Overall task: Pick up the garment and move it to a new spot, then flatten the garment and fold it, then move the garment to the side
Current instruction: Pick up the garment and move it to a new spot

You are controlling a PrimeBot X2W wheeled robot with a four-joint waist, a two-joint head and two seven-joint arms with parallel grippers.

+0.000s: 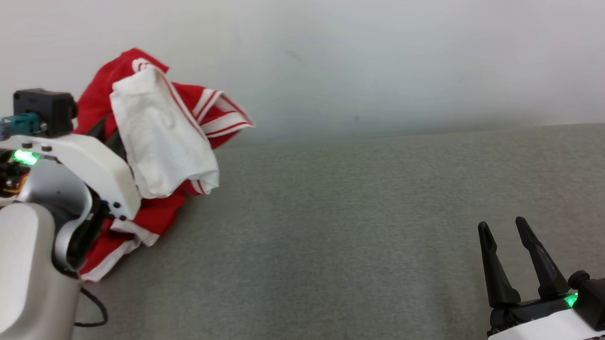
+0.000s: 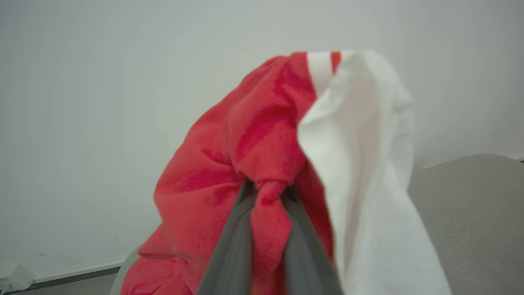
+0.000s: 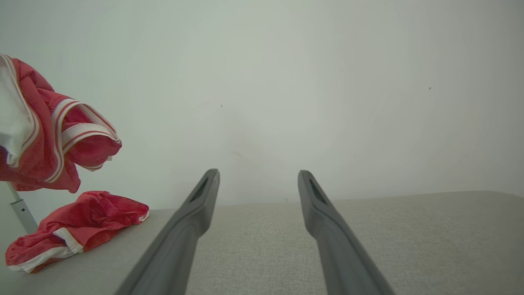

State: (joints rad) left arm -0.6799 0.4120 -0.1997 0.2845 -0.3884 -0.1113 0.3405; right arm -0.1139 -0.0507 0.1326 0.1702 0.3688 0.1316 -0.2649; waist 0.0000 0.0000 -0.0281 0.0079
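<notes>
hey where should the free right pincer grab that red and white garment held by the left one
Probably the striped hem of the garment, coming from the robot's right. It juts out sideways, clear of the bunch pinched in the left pincer, and faces the open right pincer.

The garment (image 1: 166, 130), at the upper left of the frame, is bright red with a plain white panel and red-and-white striped bands along its edges. The worktop (image 1: 337, 240) is muted grey with a fine woven fleck, and the wall (image 1: 378, 41) is plain off-white. The right claw (image 1: 502, 224), at the lower right, has black fingers, a white housing, a green light and a teal plug. The left claw (image 2: 268, 190) shows dark grey fingers against the red cloth. The left arm (image 1: 12, 268) is white and silver.
</notes>
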